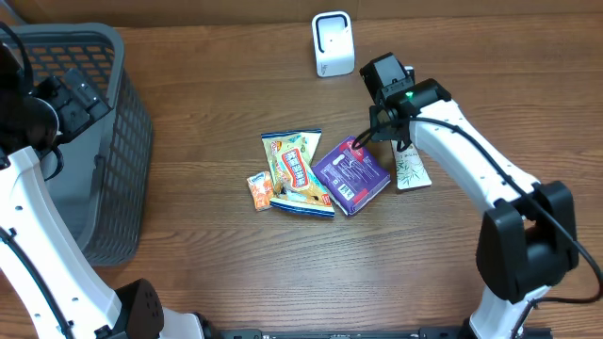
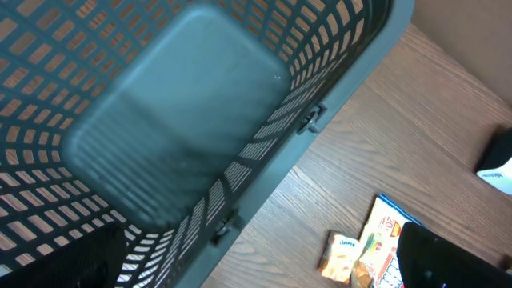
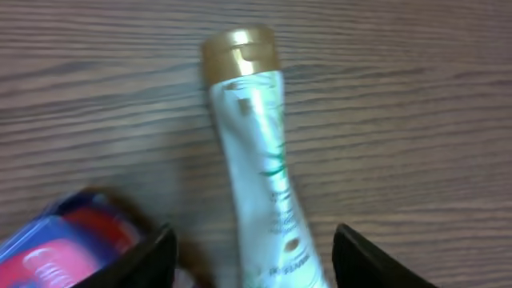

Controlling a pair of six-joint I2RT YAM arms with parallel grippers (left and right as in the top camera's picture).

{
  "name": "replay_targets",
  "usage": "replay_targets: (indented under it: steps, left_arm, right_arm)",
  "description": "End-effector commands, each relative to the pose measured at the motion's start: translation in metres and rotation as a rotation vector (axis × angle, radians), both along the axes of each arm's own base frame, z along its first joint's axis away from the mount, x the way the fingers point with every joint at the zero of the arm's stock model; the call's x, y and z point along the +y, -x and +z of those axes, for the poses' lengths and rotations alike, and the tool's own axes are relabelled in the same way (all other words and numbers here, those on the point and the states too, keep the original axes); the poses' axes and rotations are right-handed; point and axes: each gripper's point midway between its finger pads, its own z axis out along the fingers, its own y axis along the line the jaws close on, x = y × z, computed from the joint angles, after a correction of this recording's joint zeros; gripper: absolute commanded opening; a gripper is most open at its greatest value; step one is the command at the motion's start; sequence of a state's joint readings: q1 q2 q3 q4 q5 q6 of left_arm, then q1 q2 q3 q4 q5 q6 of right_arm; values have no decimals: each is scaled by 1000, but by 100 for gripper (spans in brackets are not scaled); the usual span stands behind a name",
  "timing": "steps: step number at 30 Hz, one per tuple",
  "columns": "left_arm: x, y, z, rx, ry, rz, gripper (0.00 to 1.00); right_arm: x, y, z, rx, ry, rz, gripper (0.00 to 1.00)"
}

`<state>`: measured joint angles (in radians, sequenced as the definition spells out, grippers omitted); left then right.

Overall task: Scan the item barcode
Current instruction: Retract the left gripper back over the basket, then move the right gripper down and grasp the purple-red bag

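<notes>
A white bottle with a gold cap lies flat on the wooden table, its cap pointing away from the camera. My right gripper hangs over its middle, open, one finger on each side with a gap to the bottle. From overhead the bottle lies right of a purple packet, and the right gripper is over its middle. The white scanner stands at the back. My left gripper is open and empty over the basket.
A colourful snack bag and a small orange packet lie left of the purple packet. The grey mesh basket fills the left edge of the table. The purple packet's corner sits close by my right gripper's left finger.
</notes>
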<state>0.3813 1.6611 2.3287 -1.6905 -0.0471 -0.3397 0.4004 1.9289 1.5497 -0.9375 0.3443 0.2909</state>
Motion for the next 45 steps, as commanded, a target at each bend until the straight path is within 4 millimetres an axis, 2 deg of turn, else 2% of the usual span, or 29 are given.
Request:
replay_targets:
  steps: [1, 3, 5, 9, 14, 19, 22, 27, 32, 34, 35, 40, 45]
  left_arm:
    - [3, -1, -4, 20, -12, -6, 100]
    - [3, -1, -4, 20, -12, -6, 100]
    - [3, -1, -4, 20, -12, -6, 100]
    - [3, -1, -4, 20, -12, -6, 100]
    - [3, -1, -4, 20, -12, -6, 100]
    - [3, -1, -4, 20, -12, -6, 100]
    - [3, -1, -4, 20, -12, -6, 100]
    - [3, -1, -4, 20, -12, -6, 100]
    - [3, -1, -4, 20, -12, -6, 100]
    - [3, -1, -4, 20, -12, -6, 100]
    - [3, -1, -4, 20, -12, -6, 100]
    - [3, -1, -4, 20, -12, -6, 100]
    - [3, -1, -4, 20, -12, -6, 100]
  right_arm:
    - [-14, -13, -5, -16, -12, -27, 57]
    - [-7, -13, -16, 16, -31, 37, 56]
    - [-5, -13, -26, 37, -21, 50, 48]
    - [-1, -13, -44, 64, -9, 60, 40]
    - [-3, -8, -67, 121, 7, 56, 20]
    - [-5, -2, -73, 153, 18, 55, 13]
    - [-7, 2, -74, 170, 18, 34, 4]
    - [-9, 2, -65, 175, 26, 24, 4]
    - [-11, -7, -26, 164, 52, 13, 5]
    - [-9, -8, -16, 166, 47, 15, 24]
    - [-8, -8, -13, 168, 41, 20, 27]
    - [12, -8, -16, 177, -60, 53, 39]
    - [0, -17, -29, 164, 22, 30, 47]
